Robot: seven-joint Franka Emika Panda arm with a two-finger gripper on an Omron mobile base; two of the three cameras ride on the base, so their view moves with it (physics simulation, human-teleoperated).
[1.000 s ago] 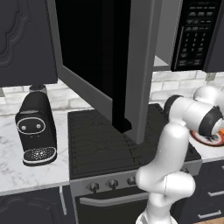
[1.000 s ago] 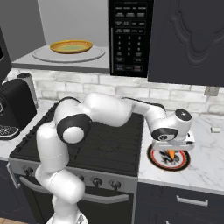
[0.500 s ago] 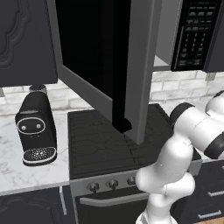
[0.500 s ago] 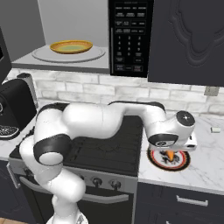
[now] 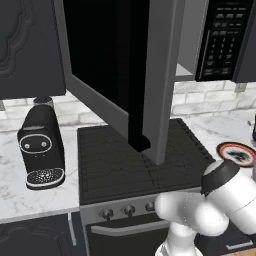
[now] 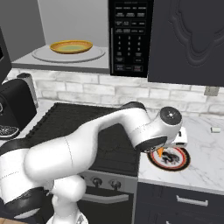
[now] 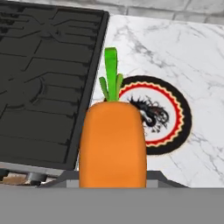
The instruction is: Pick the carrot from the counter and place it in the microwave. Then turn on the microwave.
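My gripper (image 6: pixel 163 150) is shut on the carrot (image 7: pixel 113 142), an orange root with green leaves pointing away from the hand. The carrot (image 6: pixel 160 152) hangs just above the round red-rimmed plate (image 6: pixel 174 159) on the white marble counter (image 6: pixel 205 146), right of the stovetop. In the hand view my fingertips show on either side of the carrot, and the plate (image 7: pixel 168 116) lies behind it. The microwave (image 6: pixel 74 39) stands open up and to the left, with its black button panel (image 6: pixel 130 38) on its right side. Its grey-framed door (image 5: pixel 125 75) swings out over the stovetop.
A yellow dish (image 6: pixel 71 46) sits on the turntable inside the microwave. The black ridged stovetop (image 7: pixel 43 83) is left of the plate. A black coffee machine (image 5: pixel 42 147) stands on the counter at far left. Dark cabinets hang on either side of the microwave.
The arm's elbow has swung forward and low, towards the base. The hand stays over the plate with the carrot still in its grip.
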